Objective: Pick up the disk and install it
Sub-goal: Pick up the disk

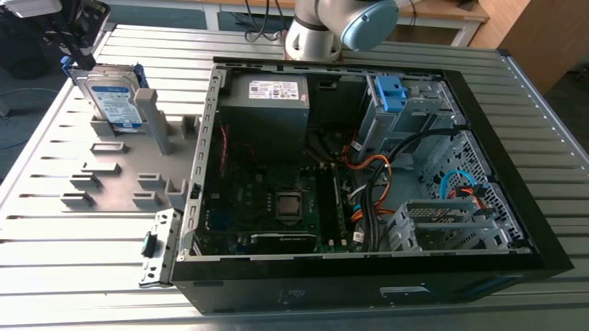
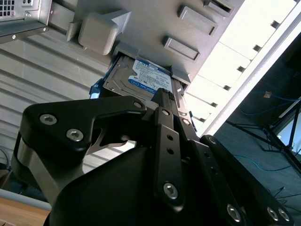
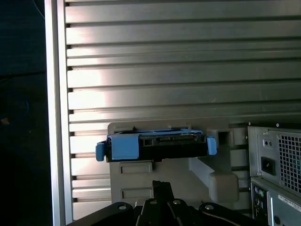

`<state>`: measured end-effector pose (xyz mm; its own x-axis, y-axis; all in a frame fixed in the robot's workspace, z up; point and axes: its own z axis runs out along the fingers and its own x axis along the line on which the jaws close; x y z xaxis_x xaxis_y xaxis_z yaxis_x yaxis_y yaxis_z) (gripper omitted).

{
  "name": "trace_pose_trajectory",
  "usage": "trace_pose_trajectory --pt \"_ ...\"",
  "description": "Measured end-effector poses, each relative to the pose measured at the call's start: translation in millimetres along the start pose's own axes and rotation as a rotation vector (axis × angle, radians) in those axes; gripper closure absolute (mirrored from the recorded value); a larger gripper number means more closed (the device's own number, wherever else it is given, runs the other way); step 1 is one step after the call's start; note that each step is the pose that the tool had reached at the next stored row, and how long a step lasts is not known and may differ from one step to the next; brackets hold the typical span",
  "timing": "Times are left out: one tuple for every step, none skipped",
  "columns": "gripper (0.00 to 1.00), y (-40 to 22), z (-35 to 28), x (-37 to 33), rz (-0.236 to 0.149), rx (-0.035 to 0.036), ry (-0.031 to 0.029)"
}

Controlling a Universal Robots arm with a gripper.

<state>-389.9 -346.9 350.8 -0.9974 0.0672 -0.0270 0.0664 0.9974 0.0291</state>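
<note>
Disk (image 1: pixel 115 96) with its blue frame stands on edge in a slot of the grey holder (image 1: pixel 120 165), at the exterior view's left side of the tabletop (image 1: pixel 55 227). The open computer case (image 1: pixel 368 276) lies well apart from it, toward the exterior view's right. The tool (image 1: pixel 76 41) hangs just over the upper edge of the disk. Whether the tool is open or closed, and whether it touches the disk, I cannot tell.
</note>
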Motion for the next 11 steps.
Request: trace_pose_trajectory --pt "0.89 0.0 0.0 0.0 0.000 0.0000 0.0000" --pt "0.89 0.0 0.0 0.0 -0.001 0.0000 0.0000" --pt "0.89 0.0 0.0 0.0 -0.003 -0.0001 0.0001" --pt "0.89 0.0 0.0 0.0 -0.007 -0.0002 0.0002" --pt "0.89 0.0 0.0 0.0 -0.011 -0.0003 0.0003" --pt "0.89 0.0 0.0 0.0 -0.014 -0.0003 0.0004" --pt "0.89 0.0 0.0 0.0 -0.018 -0.0005 0.0005" --pt "0.89 0.0 0.0 0.0 -0.022 -0.0006 0.0006" --pt "0.89 0.0 0.0 0.0 -0.026 -0.0007 0.0007" --pt "0.89 0.0 0.0 0.0 -0.031 -0.0008 0.0009" --pt "0.89 0.0 0.0 0.0 -0.036 -0.0010 0.0010"
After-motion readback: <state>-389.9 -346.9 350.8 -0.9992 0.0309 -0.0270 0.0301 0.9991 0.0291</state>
